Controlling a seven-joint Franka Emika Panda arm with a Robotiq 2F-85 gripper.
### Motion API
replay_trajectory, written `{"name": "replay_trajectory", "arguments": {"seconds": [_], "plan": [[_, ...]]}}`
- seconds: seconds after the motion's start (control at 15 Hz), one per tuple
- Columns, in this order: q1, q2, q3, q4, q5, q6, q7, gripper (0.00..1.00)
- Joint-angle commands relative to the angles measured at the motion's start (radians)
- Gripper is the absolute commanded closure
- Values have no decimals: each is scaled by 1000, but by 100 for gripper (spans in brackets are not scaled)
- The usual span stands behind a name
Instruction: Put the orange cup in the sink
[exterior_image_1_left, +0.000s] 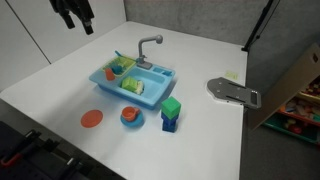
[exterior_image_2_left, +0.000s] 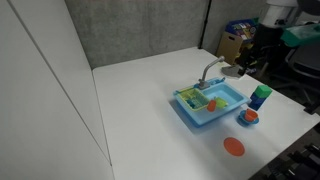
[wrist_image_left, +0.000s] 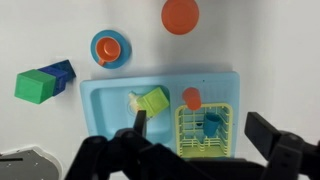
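Observation:
The light blue sink (wrist_image_left: 110, 115) with a grey faucet (exterior_image_1_left: 150, 45) stands on the white table in both exterior views (exterior_image_1_left: 150, 82) (exterior_image_2_left: 228, 95). The small orange cup (wrist_image_left: 191, 98) sits at the edge of the yellow rack (wrist_image_left: 205, 140) (exterior_image_1_left: 116, 70) (exterior_image_2_left: 198, 103) inside one sink compartment. It also shows in both exterior views. A blue cup (wrist_image_left: 211, 124) lies in the rack. A green piece (wrist_image_left: 153, 100) lies in the other compartment. My gripper (wrist_image_left: 200, 150) is open and empty, well above the sink (exterior_image_1_left: 80, 20).
A flat orange disc (wrist_image_left: 180, 15) (exterior_image_1_left: 92, 119), an orange cup on a blue saucer (wrist_image_left: 110, 47) (exterior_image_1_left: 131, 116) and green and blue blocks (wrist_image_left: 38, 86) (exterior_image_1_left: 171, 112) lie beside the sink. A grey flat object (exterior_image_1_left: 232, 91) lies near the table edge. Boxes stand beyond the table (exterior_image_2_left: 235, 45).

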Motion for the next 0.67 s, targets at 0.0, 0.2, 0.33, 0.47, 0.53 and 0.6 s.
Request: {"name": "replay_trajectory", "arguments": {"seconds": [0.0,0.2,0.33,0.47,0.53,0.6], "plan": [[19,127,-3,58,-1,88,52,0],[34,213,-11,75,-5,151,81,0],[43,262,-18,86,-11,180,99,0],[54,294,-29,98,-15,190,124,0],[60,290,-39,99,-28,178,149,0],[56,276,-33,68,1,189,93,0]]}}
